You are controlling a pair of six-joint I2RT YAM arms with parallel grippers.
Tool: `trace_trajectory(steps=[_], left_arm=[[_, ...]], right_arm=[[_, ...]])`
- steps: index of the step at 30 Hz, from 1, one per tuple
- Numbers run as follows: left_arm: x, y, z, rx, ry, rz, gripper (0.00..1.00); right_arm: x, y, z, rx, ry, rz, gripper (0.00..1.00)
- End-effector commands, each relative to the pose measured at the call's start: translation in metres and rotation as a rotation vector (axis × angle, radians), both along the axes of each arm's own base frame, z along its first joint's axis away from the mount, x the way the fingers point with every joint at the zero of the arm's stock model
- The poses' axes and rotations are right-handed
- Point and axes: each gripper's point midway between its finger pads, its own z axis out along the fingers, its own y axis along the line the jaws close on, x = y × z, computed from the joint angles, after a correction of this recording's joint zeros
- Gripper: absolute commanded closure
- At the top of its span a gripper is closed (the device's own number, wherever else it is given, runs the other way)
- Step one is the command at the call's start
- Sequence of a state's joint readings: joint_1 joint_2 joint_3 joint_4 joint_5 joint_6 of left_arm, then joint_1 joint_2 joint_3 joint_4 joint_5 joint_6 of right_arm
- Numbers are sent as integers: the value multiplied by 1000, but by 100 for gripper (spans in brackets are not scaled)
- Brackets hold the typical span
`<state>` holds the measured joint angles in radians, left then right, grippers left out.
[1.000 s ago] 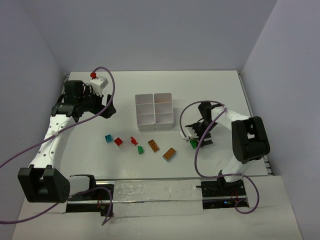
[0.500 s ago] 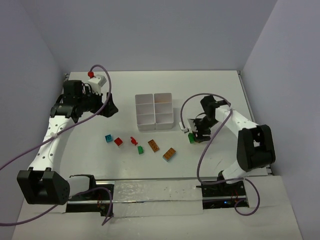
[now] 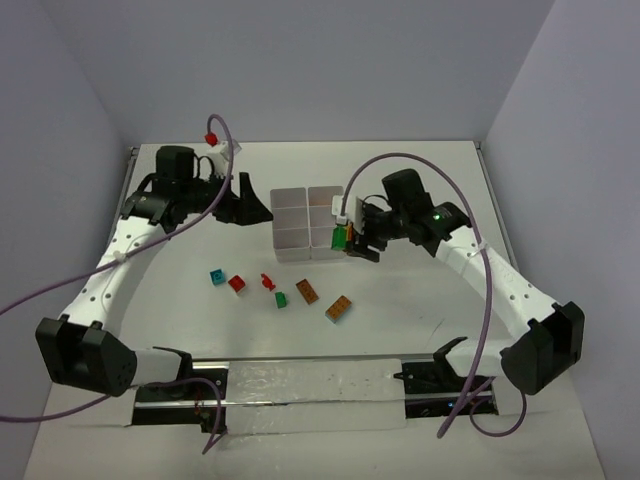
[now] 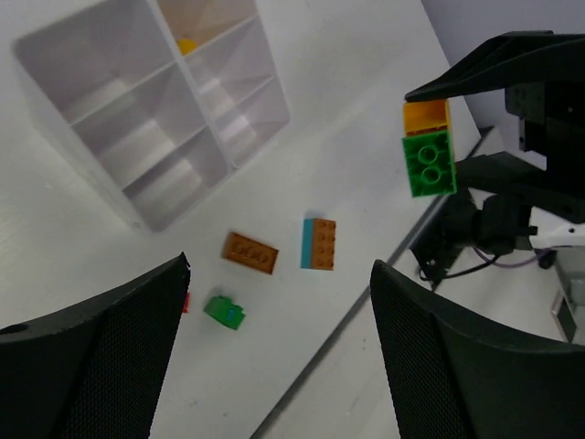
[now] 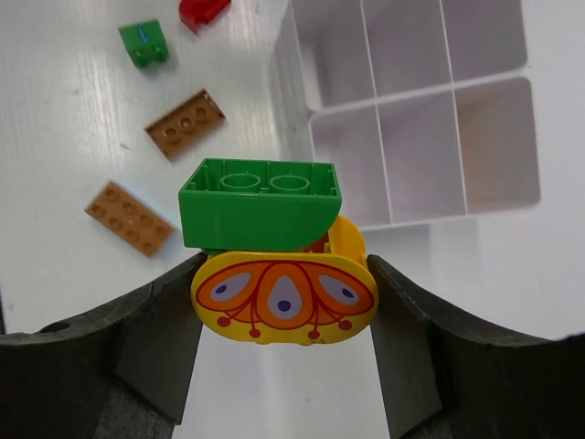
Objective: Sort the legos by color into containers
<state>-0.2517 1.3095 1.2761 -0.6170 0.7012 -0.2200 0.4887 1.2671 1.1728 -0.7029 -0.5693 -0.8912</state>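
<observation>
Pinching a green studded plastic brick (image 5: 260,206) stacked on a yellow rounded plastic piece (image 5: 283,297) with an orange pattern, the right gripper (image 5: 279,274) holds the pair just beside the near right corner of the white six-compartment plastic tray (image 3: 295,251); the left gripper (image 4: 279,270) hangs wide open and empty, left of it

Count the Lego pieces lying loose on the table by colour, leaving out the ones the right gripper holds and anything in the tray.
Teal pieces: 2
Red pieces: 2
Green pieces: 1
Orange-brown pieces: 2
Total: 7
</observation>
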Motion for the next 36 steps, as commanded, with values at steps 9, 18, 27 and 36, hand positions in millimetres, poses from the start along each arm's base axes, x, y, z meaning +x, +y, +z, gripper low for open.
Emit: trace_trajectory(steps=[9, 18, 27, 36], left_arm=[[-24, -67, -3, -33, 84, -164, 17], [-39, -88, 13, -155, 142, -272, 16], [-51, -102, 10, -170, 179, -336, 13], [-48, -105, 7, -174, 197, -333, 36]], right_arm=[[-6, 61, 37, 78, 40, -156, 100], [-17, 73, 33, 56, 31, -122, 100], [-15, 78, 37, 69, 13, -120, 100], [-17, 81, 43, 83, -8, -108, 100]])
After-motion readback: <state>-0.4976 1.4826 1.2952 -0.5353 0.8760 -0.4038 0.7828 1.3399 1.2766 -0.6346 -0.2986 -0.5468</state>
